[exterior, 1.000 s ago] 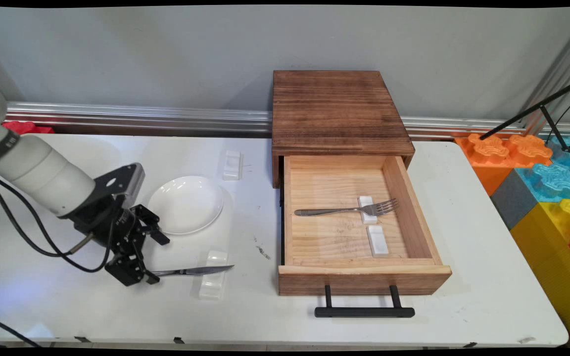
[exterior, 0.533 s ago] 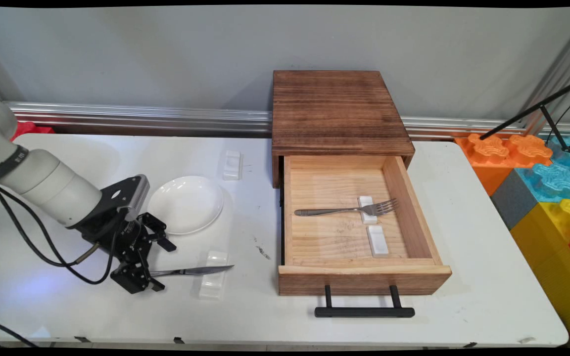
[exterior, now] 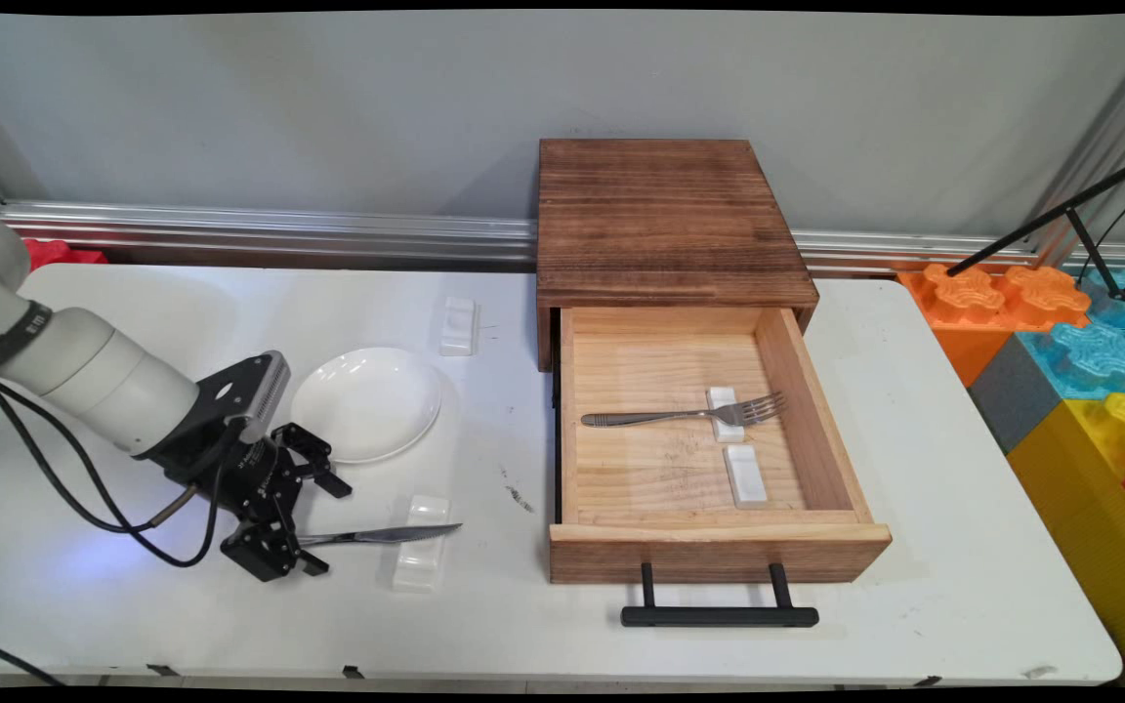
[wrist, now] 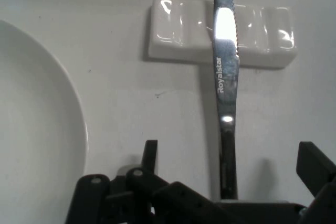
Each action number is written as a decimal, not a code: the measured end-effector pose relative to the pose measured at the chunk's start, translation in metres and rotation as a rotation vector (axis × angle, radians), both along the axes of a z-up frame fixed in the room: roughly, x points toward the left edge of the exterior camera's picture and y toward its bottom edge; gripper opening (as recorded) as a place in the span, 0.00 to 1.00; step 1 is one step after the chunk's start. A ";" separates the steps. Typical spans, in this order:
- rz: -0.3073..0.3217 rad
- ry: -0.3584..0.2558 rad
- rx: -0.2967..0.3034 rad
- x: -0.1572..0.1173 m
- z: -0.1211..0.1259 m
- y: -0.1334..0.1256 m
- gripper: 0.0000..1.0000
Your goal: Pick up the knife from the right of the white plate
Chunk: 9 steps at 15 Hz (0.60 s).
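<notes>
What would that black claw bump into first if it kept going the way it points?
Likely the knife: its handle already lies between the open gripper's jaws. Next along that line is the white rest under the blade.

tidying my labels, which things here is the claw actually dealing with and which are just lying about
In play:
- claw, open astride the knife handle
- knife, blade lying across the white rest
- white rest under the blade

Lying about:
- white plate
- second rest behind the plate
- open wooden drawer
- fork in the drawer, on a rest
</notes>
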<state>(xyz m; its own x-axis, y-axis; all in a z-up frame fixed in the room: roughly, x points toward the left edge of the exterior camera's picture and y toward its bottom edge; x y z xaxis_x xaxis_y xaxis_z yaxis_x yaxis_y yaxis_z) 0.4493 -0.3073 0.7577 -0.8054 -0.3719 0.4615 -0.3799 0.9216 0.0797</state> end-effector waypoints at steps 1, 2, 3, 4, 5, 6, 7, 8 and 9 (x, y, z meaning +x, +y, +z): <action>-0.002 0.004 -0.004 0.001 -0.002 0.000 1.00; -0.003 0.006 -0.007 0.002 -0.003 0.000 1.00; -0.005 0.009 -0.009 0.003 -0.004 0.000 1.00; -0.007 0.013 -0.013 0.003 -0.006 0.000 1.00; -0.009 0.017 -0.016 0.003 -0.007 0.000 1.00; -0.010 0.021 -0.018 0.003 -0.008 0.000 1.00; -0.013 0.025 -0.020 0.003 -0.009 0.000 1.00; -0.014 0.027 -0.021 0.002 -0.010 -0.001 1.00; -0.015 0.029 -0.023 0.002 -0.011 -0.001 1.00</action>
<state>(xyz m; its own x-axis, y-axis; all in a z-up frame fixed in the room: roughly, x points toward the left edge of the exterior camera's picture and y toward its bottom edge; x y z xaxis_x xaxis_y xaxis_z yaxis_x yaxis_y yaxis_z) 0.4513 -0.3081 0.7468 -0.7969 -0.3486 0.4933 -0.3635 0.9290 0.0692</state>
